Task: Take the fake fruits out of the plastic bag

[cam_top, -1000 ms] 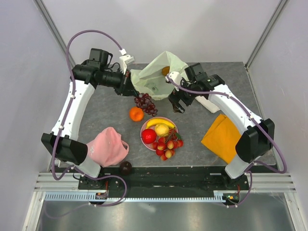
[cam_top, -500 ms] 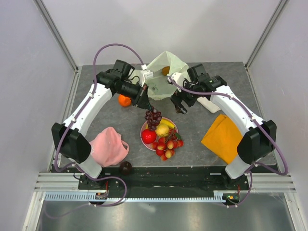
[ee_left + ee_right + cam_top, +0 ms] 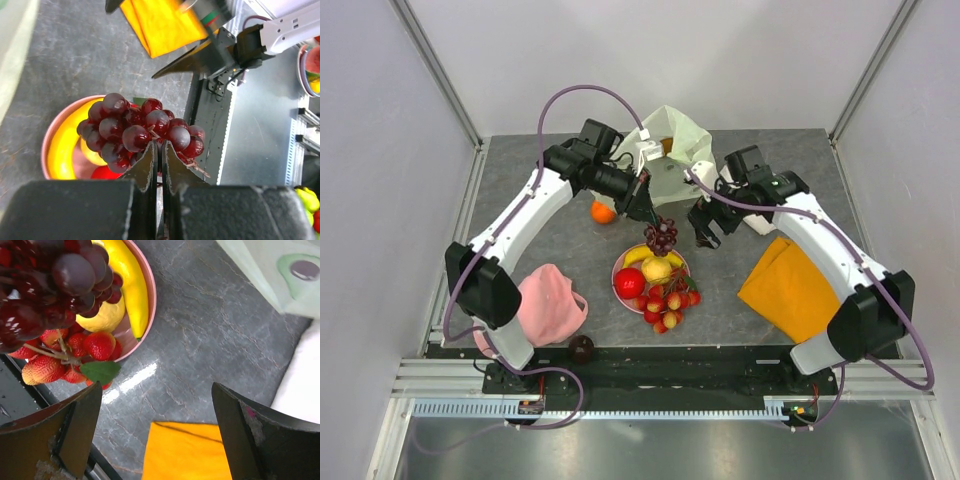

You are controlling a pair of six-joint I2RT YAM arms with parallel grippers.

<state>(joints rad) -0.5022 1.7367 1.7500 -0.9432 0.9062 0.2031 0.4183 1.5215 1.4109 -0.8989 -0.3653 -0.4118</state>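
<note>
Your left gripper pinches the grape bunch by its stem, jaws pressed together, hanging it over the plate to join the fruits there. Your right gripper hovers spread wide near the bag, probably for the orange fruit inside.

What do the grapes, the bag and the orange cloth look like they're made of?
The grapes look like glossy hard plastic: sharp highlights on each dark red ball. The bag seems thin translucent plastic film, pale green and crinkled. The orange cloth looks like matte fabric, folded flat.
</note>
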